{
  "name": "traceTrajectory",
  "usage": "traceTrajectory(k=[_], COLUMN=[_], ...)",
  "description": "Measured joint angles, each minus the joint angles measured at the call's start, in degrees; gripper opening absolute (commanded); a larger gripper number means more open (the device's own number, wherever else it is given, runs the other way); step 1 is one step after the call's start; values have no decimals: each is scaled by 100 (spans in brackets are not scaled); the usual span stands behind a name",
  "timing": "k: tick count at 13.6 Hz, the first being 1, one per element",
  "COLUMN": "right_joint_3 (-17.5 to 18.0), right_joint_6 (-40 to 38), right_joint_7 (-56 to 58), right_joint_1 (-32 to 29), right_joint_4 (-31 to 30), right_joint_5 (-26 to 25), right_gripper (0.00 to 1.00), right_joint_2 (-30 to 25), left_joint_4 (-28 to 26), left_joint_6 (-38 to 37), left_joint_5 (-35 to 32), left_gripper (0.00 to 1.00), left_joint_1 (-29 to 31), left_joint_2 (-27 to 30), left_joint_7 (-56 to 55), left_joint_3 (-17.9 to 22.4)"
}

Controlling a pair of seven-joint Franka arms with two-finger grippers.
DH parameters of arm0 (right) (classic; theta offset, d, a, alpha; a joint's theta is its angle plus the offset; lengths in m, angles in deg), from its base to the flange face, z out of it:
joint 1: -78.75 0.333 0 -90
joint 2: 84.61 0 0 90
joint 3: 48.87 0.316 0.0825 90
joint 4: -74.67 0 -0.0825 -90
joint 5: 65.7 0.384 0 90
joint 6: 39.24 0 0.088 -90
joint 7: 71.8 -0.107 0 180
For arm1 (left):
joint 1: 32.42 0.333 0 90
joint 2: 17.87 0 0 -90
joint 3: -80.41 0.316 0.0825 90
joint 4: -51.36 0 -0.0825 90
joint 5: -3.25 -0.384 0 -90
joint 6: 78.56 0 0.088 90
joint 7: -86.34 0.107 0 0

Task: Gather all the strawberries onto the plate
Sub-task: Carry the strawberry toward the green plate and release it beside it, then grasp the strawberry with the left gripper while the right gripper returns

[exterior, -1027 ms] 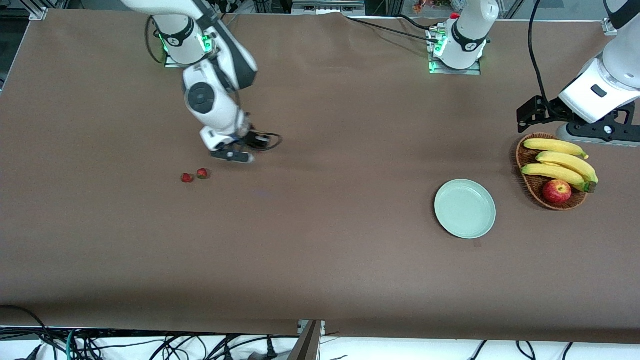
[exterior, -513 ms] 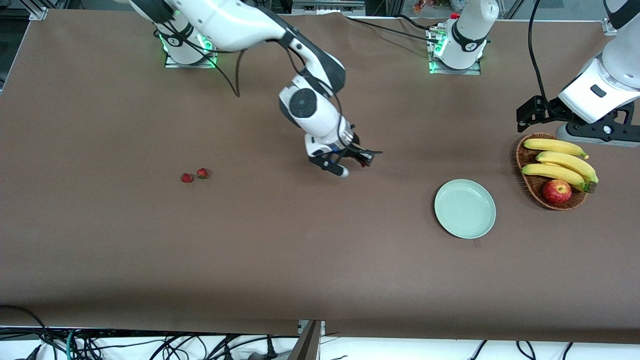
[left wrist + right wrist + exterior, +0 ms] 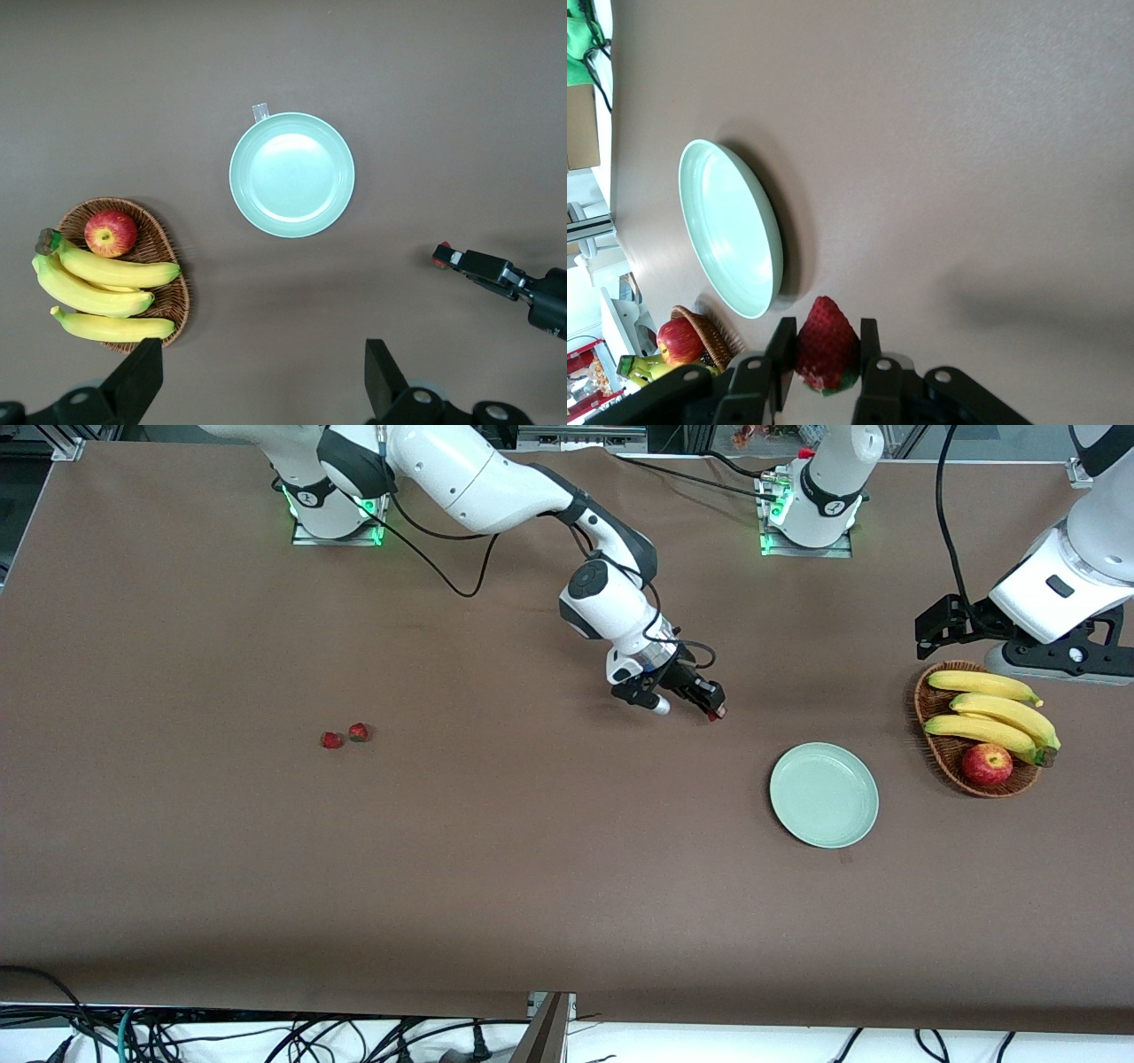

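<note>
Strawberries come first as the eye moves along the front view: two strawberries (image 3: 345,736) lie side by side, nearly touching, on the brown table (image 3: 496,886) toward the right arm's end, well apart from everything else. Next comes the right arm, reaching out from its base over the middle of the table. Its right gripper (image 3: 714,710) is up in the air over bare tabletop, short of the plate, with its fingers (image 3: 780,352) clenched on a third strawberry (image 3: 826,346). In the right wrist view the berry sits between the two pads with its pointed red end sticking out and a bit of green top tucked in by the gripper body.

Farther along, the plate (image 3: 824,794) rests flat on the table, pale mint green, with nothing in it. A small clear tab lies at its rim in the left wrist view. Just past it, toward the left arm's end, a brown wicker basket (image 3: 932,742) holds four bananas (image 3: 992,710) and a red apple (image 3: 987,763); the apple sits at the end of the basket nearer the front camera.

Last, the left arm waits above the basket's end of the table. The left gripper (image 3: 257,381) hangs high over the tabletop with its fingers (image 3: 137,381) spread wide, grasping nothing.
</note>
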Motion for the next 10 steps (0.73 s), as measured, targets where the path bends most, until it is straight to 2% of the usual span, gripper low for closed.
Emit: traceTrajectory(k=[1,2,6,8,10], right_joint_3=[-38,-81,-145,-186,-195], right_joint_6=[0,-1,-236,-1272,-2569], right_joint_7=[-10,-10,-14,142,843], right_joint_1=[9,-1,-198,-465,-867], right_joint_4=[31,58,188,287,295], right_joint_5=[0,0,3,-7,-4], right_gripper=[82,99,99,99,99], right_joint_2=[0,0,-52,-222,-515], left_joint_4=[0,0,-23,-52,-98], left_joint_6=[0,0,-12,-38,-37], left_joint_5=[3,31,112,114,127], left_gripper=[100,100,100,100,100], left_joint_1=[0,0,-4,-12,-53], left_joint_2=[-2,-10,-185,-450,-899], left_joint_7=[0,0,0,0,0], left_joint_3=[0,0,0,0,-2])
